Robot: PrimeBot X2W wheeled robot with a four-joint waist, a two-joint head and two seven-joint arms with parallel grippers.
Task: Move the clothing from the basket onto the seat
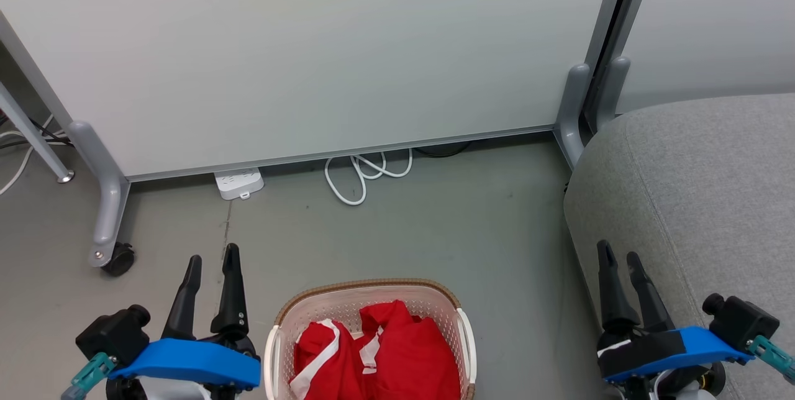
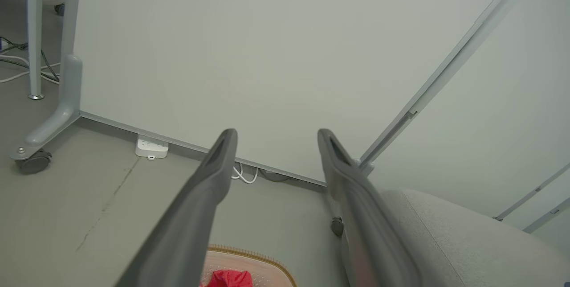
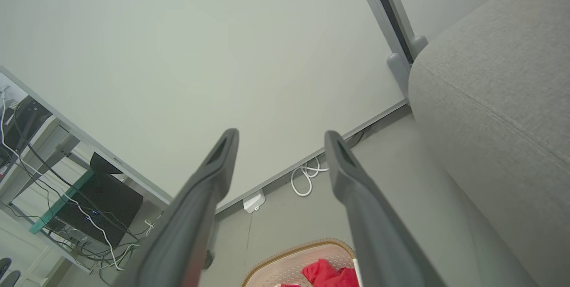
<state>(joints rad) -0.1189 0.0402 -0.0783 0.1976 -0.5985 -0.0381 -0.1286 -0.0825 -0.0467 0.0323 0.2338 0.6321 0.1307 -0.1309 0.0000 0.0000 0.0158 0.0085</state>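
My left gripper (image 1: 213,255) hovers over the floor (image 1: 472,232) just left of the basket (image 1: 370,284), its two fingers spread with nothing between them. My right gripper (image 1: 618,252) hangs spread and empty too, at the left edge of the grey seat (image 1: 702,201). The red-and-white clothing (image 1: 397,353) lies bunched inside the basket, which stands on the floor between my two grippers, apart from the seat.

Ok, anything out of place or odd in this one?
Nothing much. The clothing lies crumpled inside the upright basket, none spilled. A thin floor crack runs from the power strip; a white cable lies loosely coiled.
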